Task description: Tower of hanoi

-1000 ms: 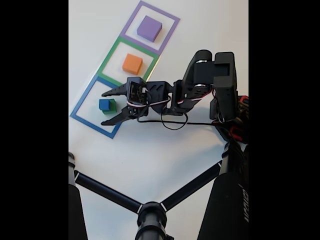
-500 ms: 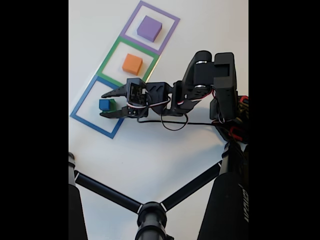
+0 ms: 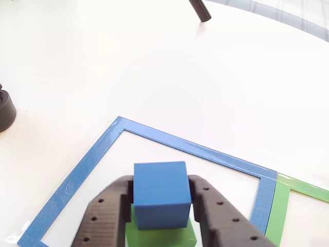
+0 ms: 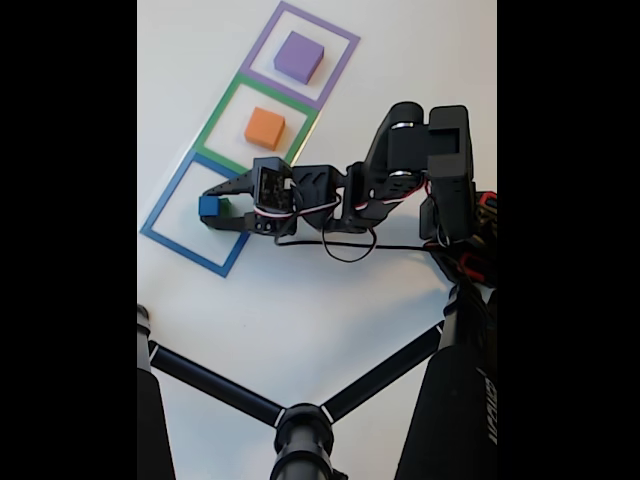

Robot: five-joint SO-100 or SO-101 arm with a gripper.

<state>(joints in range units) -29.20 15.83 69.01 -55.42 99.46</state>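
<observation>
With its jaws pressed to both sides of the blue cube (image 3: 160, 193), my gripper (image 4: 212, 207) grips the top piece atop the green block (image 3: 163, 236) inside the blue tape square (image 3: 92, 159) at the left of the fixed view, so only the smallest piece gets taken. A second ago the jaws stood wide apart; now they clamp it, while the orange block (image 4: 265, 128) and purple block (image 4: 299, 56) wait in the farther squares.

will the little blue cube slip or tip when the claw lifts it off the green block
The blue cube looks rigid and matte, with flat sides, so the claw closing on either side should probably hold it without slipping. It seems small and light. The green block underneath might shift slightly.
</observation>
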